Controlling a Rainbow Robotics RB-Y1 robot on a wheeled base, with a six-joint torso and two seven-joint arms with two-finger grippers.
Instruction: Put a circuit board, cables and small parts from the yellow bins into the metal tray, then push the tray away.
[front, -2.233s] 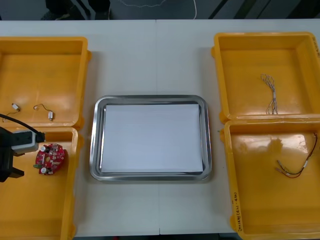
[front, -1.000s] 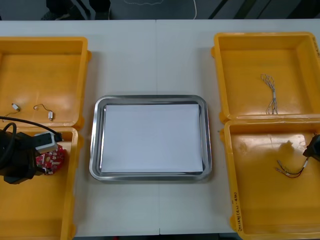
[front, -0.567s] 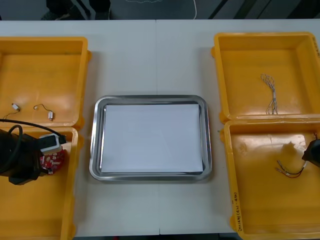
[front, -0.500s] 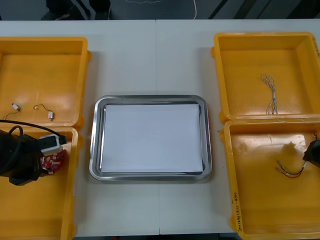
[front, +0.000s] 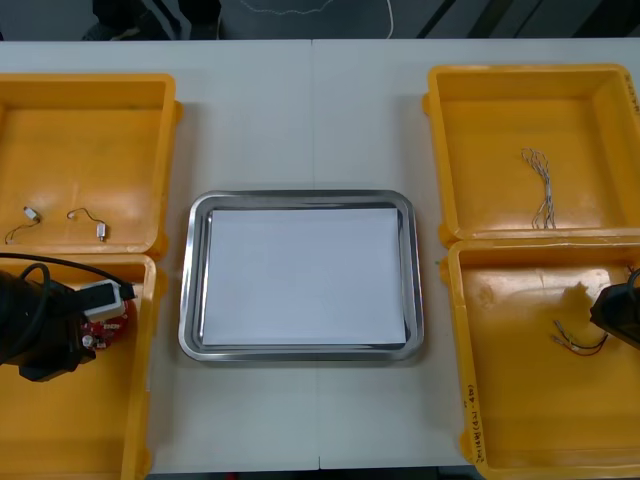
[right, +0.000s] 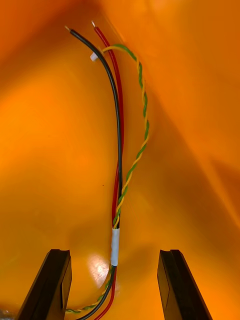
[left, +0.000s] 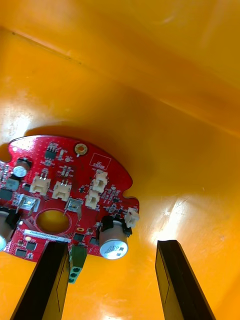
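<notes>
Reading from the robot's left, the far left yellow bin (front: 90, 85) holds small metal parts (front: 100, 230) on its floor, well apart from the left jaws. The left arm (front: 35, 330) hangs over the near left yellow bin (front: 100, 420). The left jaws are open, their black fingers (left: 47, 285) standing wide apart just above the bin floor. The round red circuit board (left: 70, 200) lies flat on that floor, its red edge also showing beside the arm from above (front: 108, 325). One edge of the board reaches into the gap between the jaws; the rest lies beyond one fingertip. Neither finger grips the board.

The metal tray (front: 190, 280), white inside, sits on the surface (front: 300, 110) between the bins, well apart from both jaws.

The far right yellow bin (front: 590, 80) holds a thin pale cable (front: 540, 185). The right arm (front: 618, 312) hangs over the near right yellow bin (front: 530, 400). The right jaws are open, with fingers (right: 177, 285) wide apart. The red and yellow cable (front: 575, 342) lies on the bin floor. In the right wrist view its black, red and twisted wires (right: 119, 150) run through the gap between the jaws, and a white sleeve binds them there, touching neither finger.
</notes>
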